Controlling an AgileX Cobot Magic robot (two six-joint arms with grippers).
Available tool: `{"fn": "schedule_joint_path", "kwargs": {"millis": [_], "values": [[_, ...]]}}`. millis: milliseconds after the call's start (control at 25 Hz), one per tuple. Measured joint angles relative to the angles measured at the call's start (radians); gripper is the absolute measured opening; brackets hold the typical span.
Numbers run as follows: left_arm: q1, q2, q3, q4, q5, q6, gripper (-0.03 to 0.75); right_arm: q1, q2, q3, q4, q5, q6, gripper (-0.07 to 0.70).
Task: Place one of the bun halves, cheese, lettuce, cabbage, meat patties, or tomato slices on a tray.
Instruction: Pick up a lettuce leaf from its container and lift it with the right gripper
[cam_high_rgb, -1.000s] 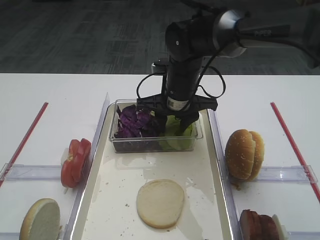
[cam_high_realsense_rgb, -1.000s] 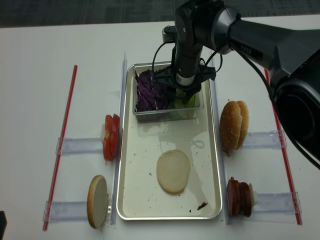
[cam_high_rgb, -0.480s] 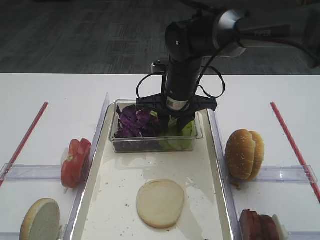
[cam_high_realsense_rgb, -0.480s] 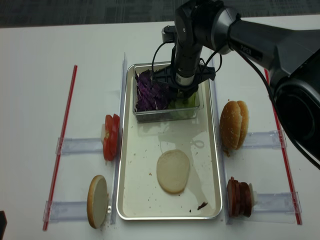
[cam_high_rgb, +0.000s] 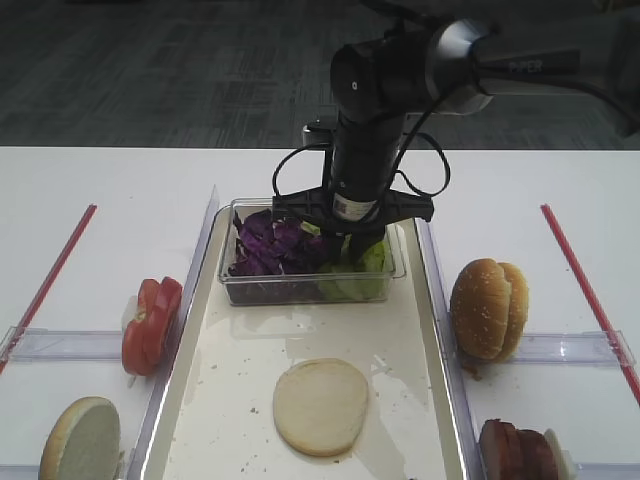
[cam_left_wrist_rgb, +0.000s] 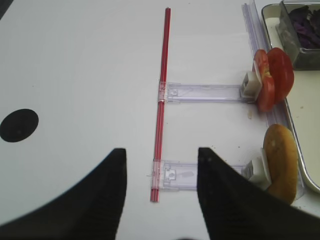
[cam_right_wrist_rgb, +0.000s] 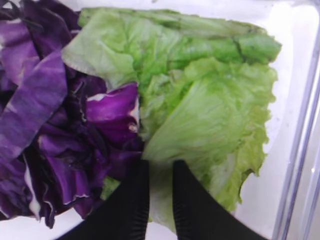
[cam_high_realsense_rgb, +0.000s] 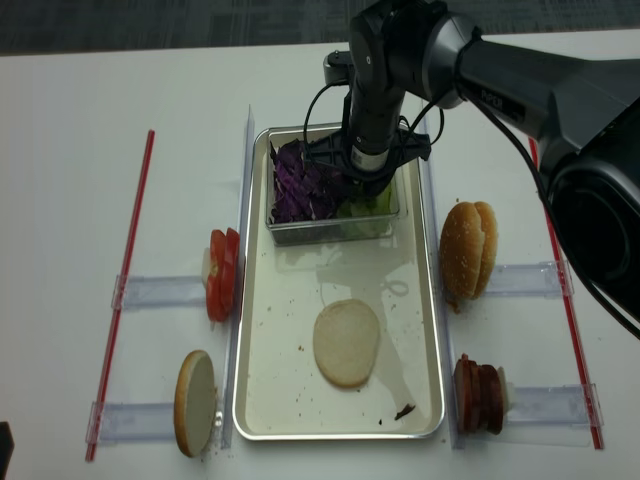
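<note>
Right fingers (cam_right_wrist_rgb: 135, 205) nearly closed, narrow gap kept, lettuce (cam_right_wrist_rgb: 200, 110) edge pinched between them inside tub (cam_high_rgb: 300, 285). Cabbage (cam_right_wrist_rgb: 45, 125) touching at left. Tub wall close at right. Left fingers (cam_left_wrist_rgb: 115, 195) spread wide, nothing held.

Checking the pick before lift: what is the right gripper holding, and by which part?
The right gripper pinches the lettuce at its near edge, beside the cabbage.
</note>
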Motion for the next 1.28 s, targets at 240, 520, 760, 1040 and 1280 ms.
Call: {"fn": "schedule_joint_path", "kwargs": {"millis": [240,520,760,1040,1280], "values": [[0.000,0.000,0.000,0.000,0.000,0.000,0.302,0.000,0.000,0.000,0.002,0.000,0.000,0.106],[0.000,0.000,0.000,0.000,0.000,0.000,0.302,0.000,0.019,0.000,0.007,0.002,-0.002,0.094],[0.000,0.000,0.000,0.000,0.000,0.000,0.302,0.000,0.019,0.000,0.010,0.006,-0.003,0.114],[0.000,0.000,0.000,0.000,0.000,0.000,0.302,0.000,0.019,0.000,0.010,0.010,-0.010,0.204],[0.000,0.000,0.000,0.000,0.000,0.000,0.302,0.000,0.019,0.000,0.010,0.010,-0.012,0.255]]}}
